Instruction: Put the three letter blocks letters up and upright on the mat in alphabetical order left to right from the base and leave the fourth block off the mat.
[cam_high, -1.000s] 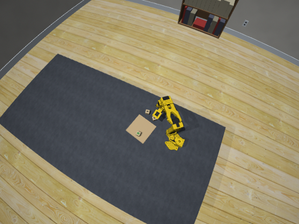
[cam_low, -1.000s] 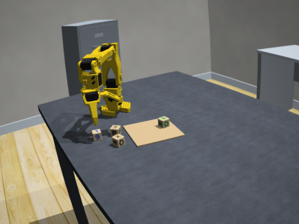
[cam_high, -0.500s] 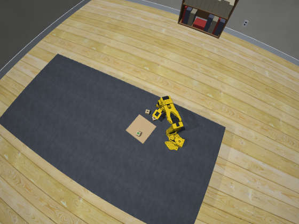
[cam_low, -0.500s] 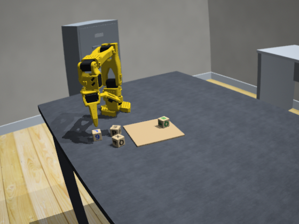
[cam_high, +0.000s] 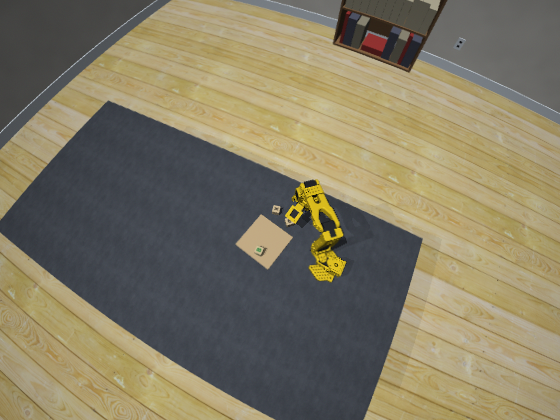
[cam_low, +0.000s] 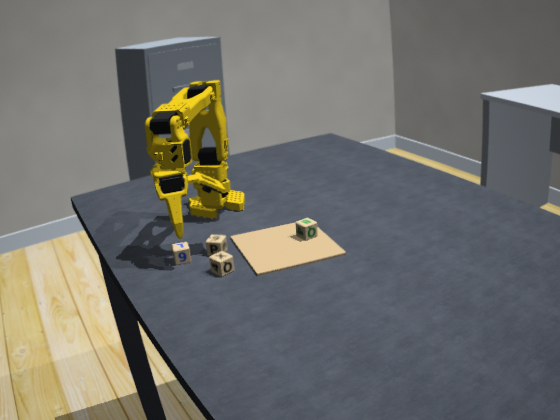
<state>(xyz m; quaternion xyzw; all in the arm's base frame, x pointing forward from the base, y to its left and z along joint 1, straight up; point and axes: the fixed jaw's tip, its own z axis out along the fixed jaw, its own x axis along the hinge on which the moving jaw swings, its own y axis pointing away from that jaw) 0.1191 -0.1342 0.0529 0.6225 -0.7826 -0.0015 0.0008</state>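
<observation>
Above the blue-marked block (cam_low: 181, 252) your tool (cam_low: 177, 227) hung partly parted, grasping nothing; one green-lettered block (cam_low: 306, 229) sat on the tan mat (cam_low: 280, 252), the three others off it

Top view looks down from high; exterior faces the arm (cam_low: 187, 145) nearer, sharing table (cam_high: 150, 210)

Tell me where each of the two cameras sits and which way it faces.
Top: high overhead, tilted down at the dark table and wooden floor; the whole yellow arm shows from above.
Exterior: beside the table at about standing height, facing across it toward the grey cabinet; the arm shows side-on, its gripper pointing down.
Shared: the tan mat, the green-lettered block on it, and the arm.
</observation>
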